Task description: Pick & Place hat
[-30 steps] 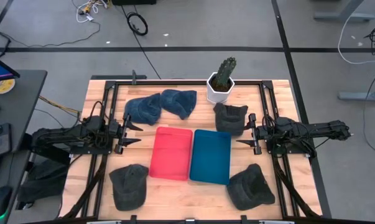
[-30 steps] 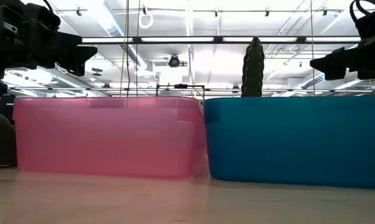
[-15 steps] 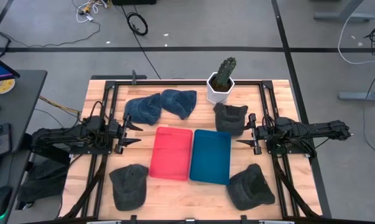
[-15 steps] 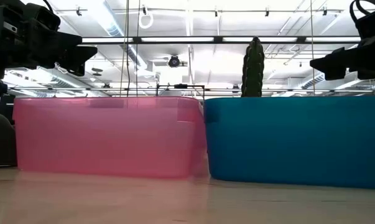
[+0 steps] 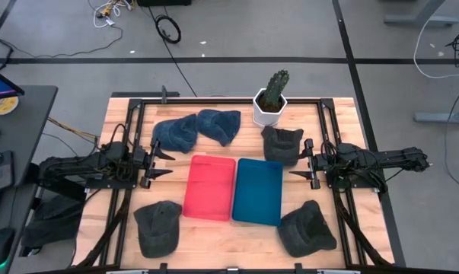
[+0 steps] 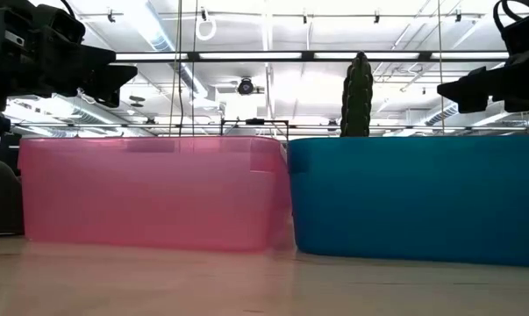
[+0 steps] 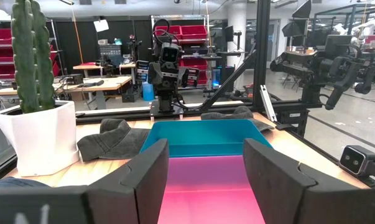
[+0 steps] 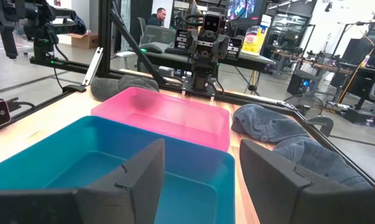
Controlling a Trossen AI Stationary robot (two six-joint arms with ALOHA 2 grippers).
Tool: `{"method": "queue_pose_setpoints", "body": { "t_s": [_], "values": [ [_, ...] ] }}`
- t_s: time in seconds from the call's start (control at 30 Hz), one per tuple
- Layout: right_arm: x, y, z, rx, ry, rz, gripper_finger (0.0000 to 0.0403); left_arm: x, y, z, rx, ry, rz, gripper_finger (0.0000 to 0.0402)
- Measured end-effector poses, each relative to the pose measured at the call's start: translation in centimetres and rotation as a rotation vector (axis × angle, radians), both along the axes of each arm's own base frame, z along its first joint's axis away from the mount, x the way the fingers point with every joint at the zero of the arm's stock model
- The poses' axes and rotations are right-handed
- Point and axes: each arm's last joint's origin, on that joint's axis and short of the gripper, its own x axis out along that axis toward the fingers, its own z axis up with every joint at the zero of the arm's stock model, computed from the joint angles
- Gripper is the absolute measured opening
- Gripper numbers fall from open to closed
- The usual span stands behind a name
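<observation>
Several hats lie flat on the wooden table in the high view: two blue ones (image 5: pixel 196 129) at the far side, a dark one (image 5: pixel 282 144) by the cactus pot, a dark cap (image 5: pixel 157 226) near left and another (image 5: pixel 307 229) near right. A pink bin (image 5: pixel 210 186) and a teal bin (image 5: pixel 258 190) stand side by side at the centre. My left gripper (image 5: pixel 162 163) is open, hovering left of the pink bin. My right gripper (image 5: pixel 298 164) is open, hovering right of the teal bin. Both touch nothing.
A cactus in a white pot (image 5: pixel 271 100) stands at the far edge. Black frame rails (image 5: pixel 130 152) run along both table sides. Bare wood lies between bins and near edge. A person (image 8: pixel 158 15) sits in the room beyond.
</observation>
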Motion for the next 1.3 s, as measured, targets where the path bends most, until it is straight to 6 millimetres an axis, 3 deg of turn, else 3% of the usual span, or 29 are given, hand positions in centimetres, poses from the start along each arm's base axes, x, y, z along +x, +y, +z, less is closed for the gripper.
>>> {"method": "queue_pose_setpoints", "body": {
  "t_s": [0.9,1.13,1.3],
  "values": [
    [0.0,0.0,0.3,0.0,-0.032,0.0,0.0212,0.0,0.0,0.0,0.0,0.0,0.0,0.0211],
    [0.0,0.0,1.5,-0.036,-0.161,-0.002,0.0212,0.0,0.0,0.0,0.0,0.0,0.0,0.0211],
    [-0.4,0.0,3.2,-0.154,-0.348,-0.022,0.0212,0.0,0.0,0.0,0.0,0.0,0.001,0.0211]
  ]
}}
